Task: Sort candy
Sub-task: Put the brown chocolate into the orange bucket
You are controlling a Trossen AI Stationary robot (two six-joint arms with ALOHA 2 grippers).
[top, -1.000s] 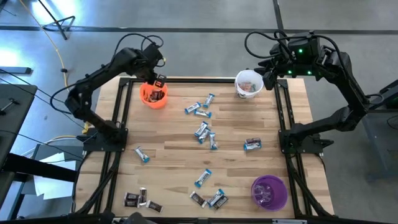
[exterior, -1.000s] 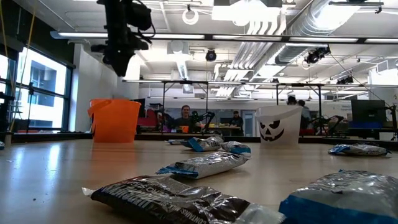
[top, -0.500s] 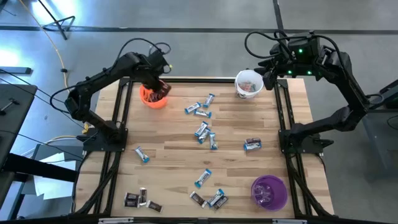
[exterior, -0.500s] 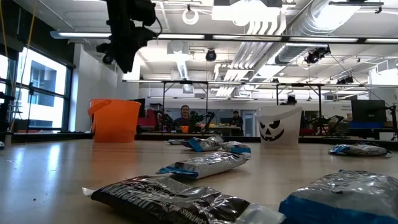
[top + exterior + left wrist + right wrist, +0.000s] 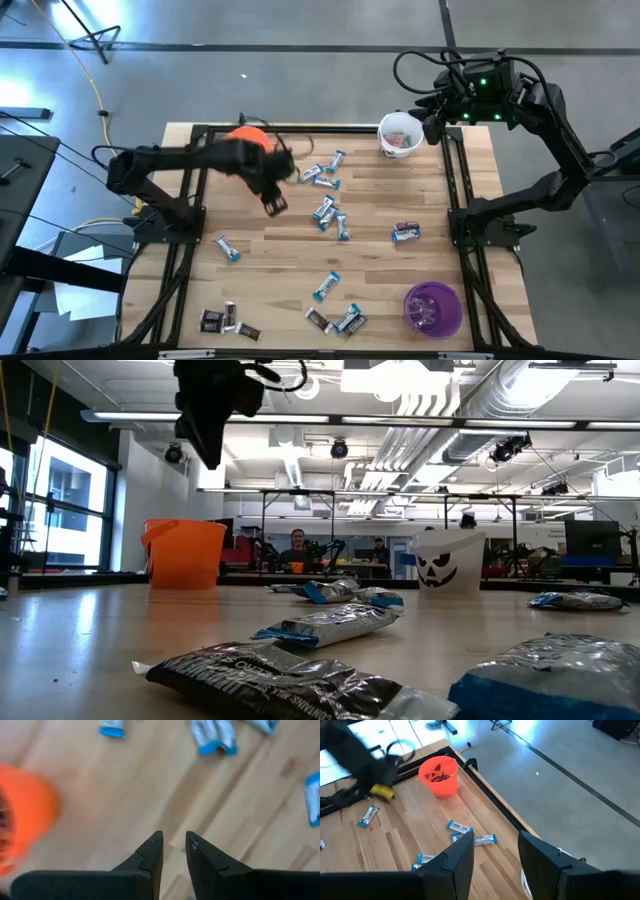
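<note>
**Q:** What could go wrong from here?

**A:** The left gripper point(image 5: 276, 205), fingers slightly apart and carrying nothing, hangs over bare table point(image 5: 280, 250) between the orange cup point(image 5: 247, 134) and the nearest blue-and-white candy point(image 5: 322, 211). A low descent could skid a slick wrapper aside or catch two touching pieces at once. The right gripper point(image 5: 494, 851) waits with its fingers spread beside the white cup point(image 5: 401, 135).

**Q:** And the materials?

**A:** Crinkled foil wrappers, flat and pillow-shaped, lie scattered across pale wood planks; dark brown candy point(image 5: 222, 320) sits at the near edge. Cups are smooth plastic, two with jack-o'-lantern faces. The purple cup point(image 5: 432, 308) looks translucent, though that is hard to confirm.
</note>
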